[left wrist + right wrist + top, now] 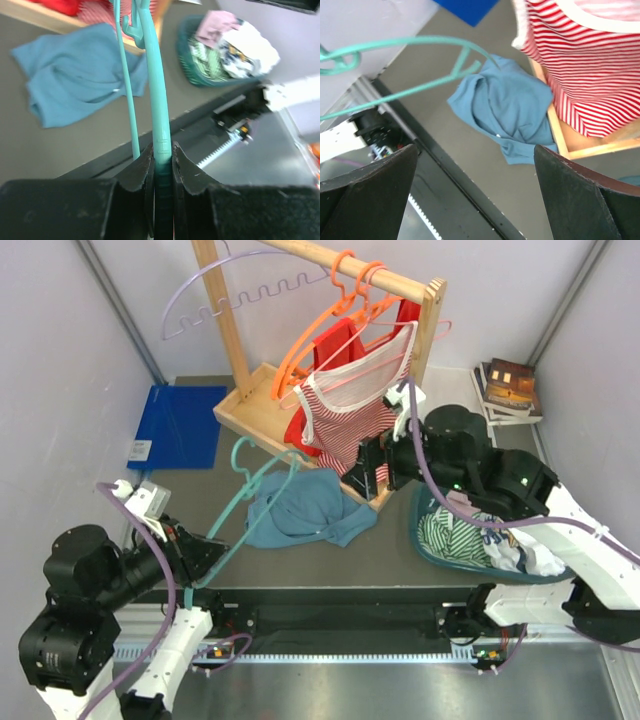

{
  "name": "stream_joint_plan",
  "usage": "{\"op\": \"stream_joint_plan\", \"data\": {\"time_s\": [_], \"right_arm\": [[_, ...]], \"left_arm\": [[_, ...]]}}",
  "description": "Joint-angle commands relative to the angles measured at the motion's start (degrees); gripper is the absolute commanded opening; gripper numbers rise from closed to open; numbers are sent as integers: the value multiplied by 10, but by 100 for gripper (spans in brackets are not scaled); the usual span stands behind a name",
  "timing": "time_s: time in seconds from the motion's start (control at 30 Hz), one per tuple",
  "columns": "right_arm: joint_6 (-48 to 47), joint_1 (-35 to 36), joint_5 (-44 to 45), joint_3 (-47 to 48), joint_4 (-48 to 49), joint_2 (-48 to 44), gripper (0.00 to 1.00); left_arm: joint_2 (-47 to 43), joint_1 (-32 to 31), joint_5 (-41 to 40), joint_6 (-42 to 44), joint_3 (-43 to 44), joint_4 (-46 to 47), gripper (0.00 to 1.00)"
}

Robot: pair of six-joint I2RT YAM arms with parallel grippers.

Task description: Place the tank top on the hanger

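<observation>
Teal-green thin plastic hanger (159, 100), pinched at one tip by our left gripper (161, 150), could swivel once our wide-open right gripper (475, 147) tugs the crumpled dusty-blue fabric tank top (510, 110).

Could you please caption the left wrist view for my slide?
Left gripper shut on the teal hanger; blue tank top lies crumpled on the table beyond.

You are looking at a dark grey table (385, 545) on which the tank top (300, 508) is lying crumpled near the middle, touching the tray base of the wooden rack (250, 412). A blue mat (180, 427) is lying flat at the far left. A teal laundry basket (432, 548) of mixed clothes is sitting at the right, with a stack of books (508, 392) resting beyond it.
</observation>
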Motion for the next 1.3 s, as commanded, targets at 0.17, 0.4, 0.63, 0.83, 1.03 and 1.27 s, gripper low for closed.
{"op": "stream_joint_plan", "data": {"time_s": [0.17,0.4,0.63,0.83,1.03,1.27], "right_arm": [[-60,-2,-149,-63,71,-78,100],[-106,-2,-219,-106,151,-102,100],[-167,-2,-259,-70,141,-61,100],[-170,-2,-378,-69,170,-19,97],[-159,0,-443,-91,191,-4,88],[-145,4,-474,-118,205,1,86]], "left_arm": [[-7,1,204,-5,9,-73,0],[-3,1,283,-21,-40,-28,0],[9,-7,312,-32,-73,-1,0],[20,-11,330,-42,-82,28,0],[19,-28,337,-45,-102,37,0],[16,-33,354,-64,-111,66,0]]}}
